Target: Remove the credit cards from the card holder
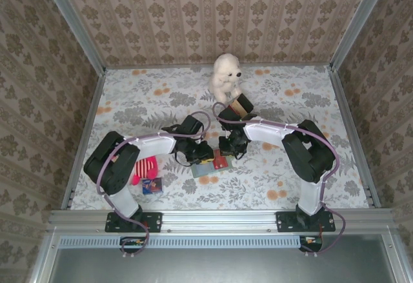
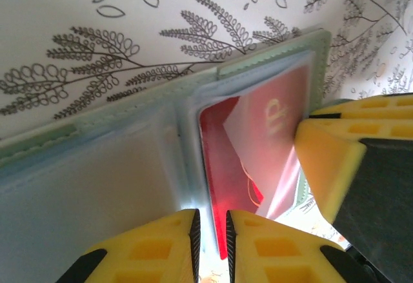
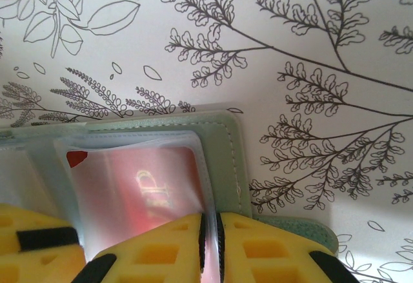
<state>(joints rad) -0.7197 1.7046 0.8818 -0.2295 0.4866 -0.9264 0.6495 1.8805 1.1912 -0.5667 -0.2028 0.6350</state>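
Note:
The sage-green card holder (image 1: 204,169) lies open on the floral cloth between both arms. In the left wrist view its pale inner pockets (image 2: 97,180) spread out, and a red credit card (image 2: 258,135) sits partly in a clear sleeve. My left gripper (image 2: 213,238) is slightly open around that card's lower edge. My right gripper (image 3: 211,244) is slightly open around the clear sleeve's edge, beside the holder's green cover (image 3: 222,147). The red card (image 3: 148,180) shows hazily through the sleeve. From above, the left gripper (image 1: 208,155) and right gripper (image 1: 227,149) meet over the holder. Other cards are hidden.
A white plush bear (image 1: 226,77) and a striped box (image 1: 242,106) stand behind the grippers. A pink object (image 1: 145,167) and a small dark blue packet (image 1: 153,185) lie by the left arm. Patterned walls enclose the table on three sides.

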